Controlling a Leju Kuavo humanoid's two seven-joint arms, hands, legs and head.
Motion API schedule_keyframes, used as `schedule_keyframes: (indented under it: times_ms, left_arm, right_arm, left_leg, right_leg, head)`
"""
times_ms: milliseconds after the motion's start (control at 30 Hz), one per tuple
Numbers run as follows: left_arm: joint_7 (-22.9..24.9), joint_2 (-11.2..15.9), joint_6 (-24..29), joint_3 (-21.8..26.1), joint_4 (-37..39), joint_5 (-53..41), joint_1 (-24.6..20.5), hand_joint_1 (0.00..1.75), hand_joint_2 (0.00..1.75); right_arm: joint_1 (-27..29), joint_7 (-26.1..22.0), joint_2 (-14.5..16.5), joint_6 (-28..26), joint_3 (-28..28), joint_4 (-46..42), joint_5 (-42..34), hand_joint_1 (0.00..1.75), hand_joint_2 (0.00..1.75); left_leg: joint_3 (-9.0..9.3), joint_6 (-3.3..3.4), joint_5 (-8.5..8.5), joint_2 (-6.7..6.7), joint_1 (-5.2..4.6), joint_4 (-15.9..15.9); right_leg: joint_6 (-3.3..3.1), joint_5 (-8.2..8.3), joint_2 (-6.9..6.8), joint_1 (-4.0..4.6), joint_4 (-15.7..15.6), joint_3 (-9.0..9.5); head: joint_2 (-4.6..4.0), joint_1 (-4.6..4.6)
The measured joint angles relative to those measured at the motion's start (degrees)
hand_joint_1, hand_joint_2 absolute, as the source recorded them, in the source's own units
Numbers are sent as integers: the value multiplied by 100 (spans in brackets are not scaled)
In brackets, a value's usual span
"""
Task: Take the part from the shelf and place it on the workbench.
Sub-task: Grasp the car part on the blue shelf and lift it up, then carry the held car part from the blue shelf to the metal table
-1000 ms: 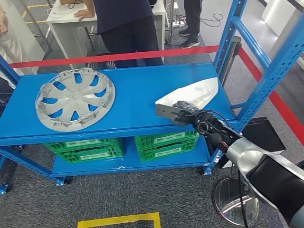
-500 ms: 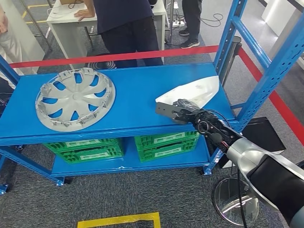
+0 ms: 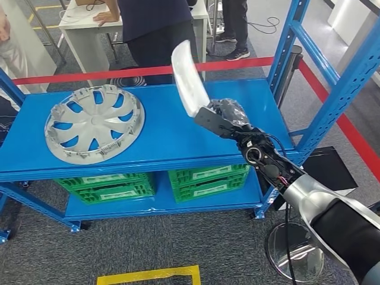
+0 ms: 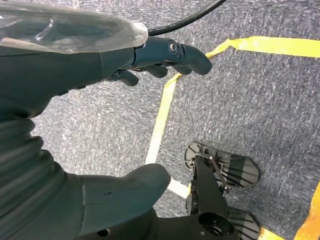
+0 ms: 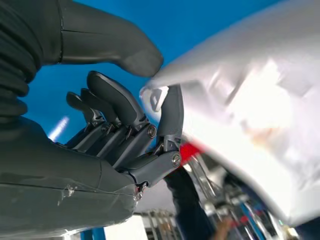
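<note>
While the grey spoked plastic wheel cover point(image 3: 94, 123) lies flat at the left of the frame on the blue metal shelf point(image 3: 157, 127), the task's thing, a white curved plastic panel point(image 3: 188, 77), stands clear of that shelf just right of centre. Its long axis runs steeply from its lower end at the fingers up and slightly left toward the top of the frame, so nearly all its length sits above the grip. The right hand point(image 3: 226, 122) is the one that bears it, reaching in from the lower right, its dark fingers point(image 5: 113, 107) clenched on the panel's near edge with the thumb opposite. By my reading, carrying it off to the bench means moving a tall load held low. The left hand point(image 4: 124, 65) hangs over grey carpet, fingers released, grasping nothing.
</note>
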Motion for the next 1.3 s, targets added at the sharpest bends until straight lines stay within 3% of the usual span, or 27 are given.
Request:
schedule_keyframes:
  times_ms: [200,533,1300]
  left_arm:
    - [0,0,28,1,0,24,4,0,175]
    - [1,-2,68,8,0,103,3,0,175]
    - [33,-2,116,20,0,151,2,0,175]
  right_arm:
    - [66,-208,1,-384,-286,-844,-20,175,175]
    - [239,-473,21,-480,-424,-1914,-108,175,175]
    - [580,-1024,335,-264,-405,-2717,-746,175,175]
  left_leg:
    - [0,0,0,2,0,0]
    - [-3,0,0,0,0,-1]
    - [-5,0,-1,0,0,-2]
  right_leg:
    - [0,0,2,0,0,0]
    - [0,0,0,0,0,0]
    - [0,-1,-1,0,0,-2]
  head:
    - [0,1]
    - [0,1]
    - [0,0]
